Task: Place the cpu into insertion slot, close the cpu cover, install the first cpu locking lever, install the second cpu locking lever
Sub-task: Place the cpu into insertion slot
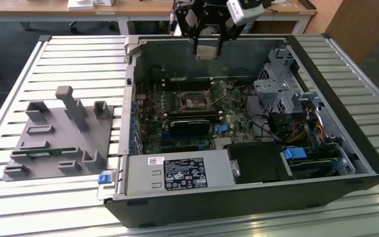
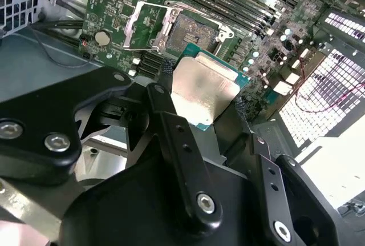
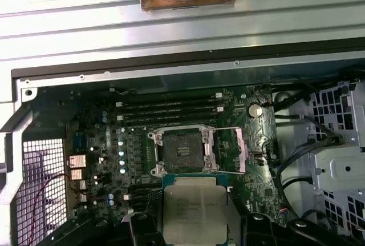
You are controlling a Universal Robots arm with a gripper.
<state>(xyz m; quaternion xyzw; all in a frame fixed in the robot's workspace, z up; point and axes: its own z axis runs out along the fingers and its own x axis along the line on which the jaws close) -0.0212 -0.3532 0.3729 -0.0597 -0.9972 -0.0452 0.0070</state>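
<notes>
My gripper [image 1: 207,49] hangs above the far wall of the open computer case, shut on the cpu [image 1: 206,52], a small square chip with a pale metal top. In both wrist views the cpu [image 2: 205,89] [image 3: 194,212] sits between two black fingers [image 2: 166,70], held well above the motherboard. The insertion slot [image 1: 194,102] [image 2: 191,29] [image 3: 182,150] lies bare in the middle of the board. The cpu cover [image 2: 142,26] [image 3: 239,152], a silvery frame, is swung open beside the slot. Thin wire levers run along the slot's edges.
The black case [image 1: 347,185] lies on its side on a slatted metal table [image 1: 77,54]. A power supply [image 1: 176,175], drive bays [image 1: 288,98] and cables [image 1: 295,133] crowd the case's near and right parts. A grey fixture [image 1: 57,138] stands at the exterior view's left.
</notes>
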